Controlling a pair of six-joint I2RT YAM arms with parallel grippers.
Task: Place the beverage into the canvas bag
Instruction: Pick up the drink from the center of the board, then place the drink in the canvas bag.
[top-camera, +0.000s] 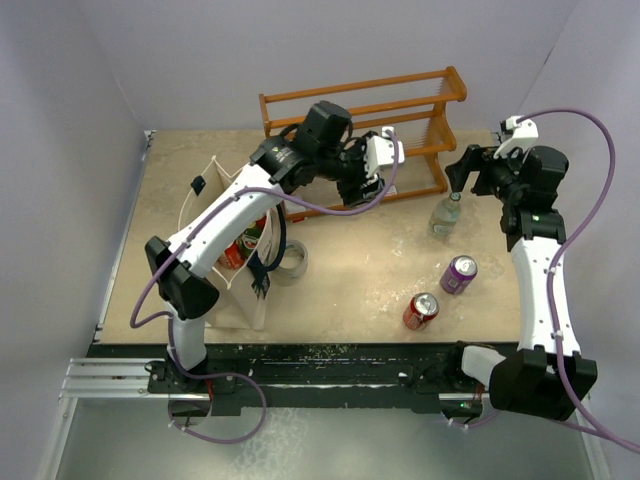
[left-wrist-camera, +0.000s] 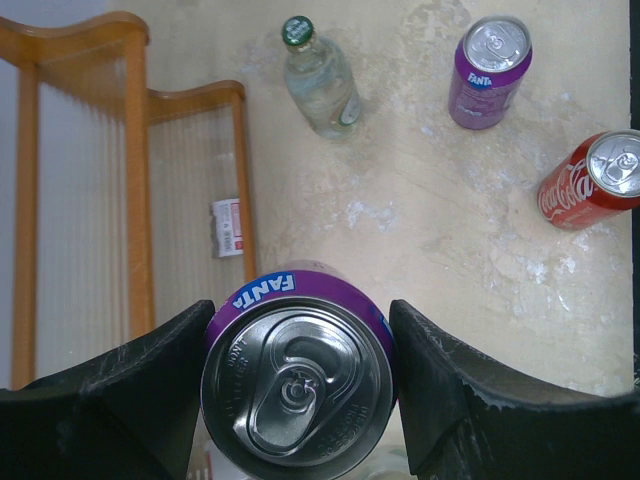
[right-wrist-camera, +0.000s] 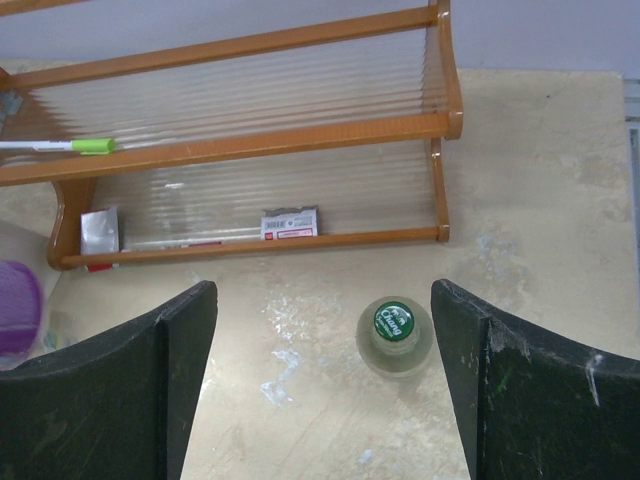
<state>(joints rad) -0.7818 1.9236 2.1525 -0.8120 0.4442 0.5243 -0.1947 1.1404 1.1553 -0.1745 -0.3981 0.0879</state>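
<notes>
Inside the left tool (left-wrist-camera: 298, 335), clamped tight, sits a purple Fanta can (left-wrist-camera: 297, 395); below the wide-open right tool (right-wrist-camera: 322, 300) stands a green-capped bottle (right-wrist-camera: 394, 335).

The table (top-camera: 350, 285) has a pale beige top with a mottled, stone-like pattern and whitish scuffs. Against its far edge stands an orange-brown wooden rack (top-camera: 420, 95), its long side facing the arms. On the left, toward the near edge, the canvas bag (top-camera: 235, 300) stands upright with its mouth open. A grey tape roll (top-camera: 292, 262) lies flat just beside the bag's right side. On the right half, a clear glass bottle (top-camera: 446, 216) with a green cap stands upright near the rack's right end. Nearer the arms stands a purple Fanta can (top-camera: 459, 274), and close to it but apart, a red cola can (top-camera: 421, 311), both tops up.
</notes>
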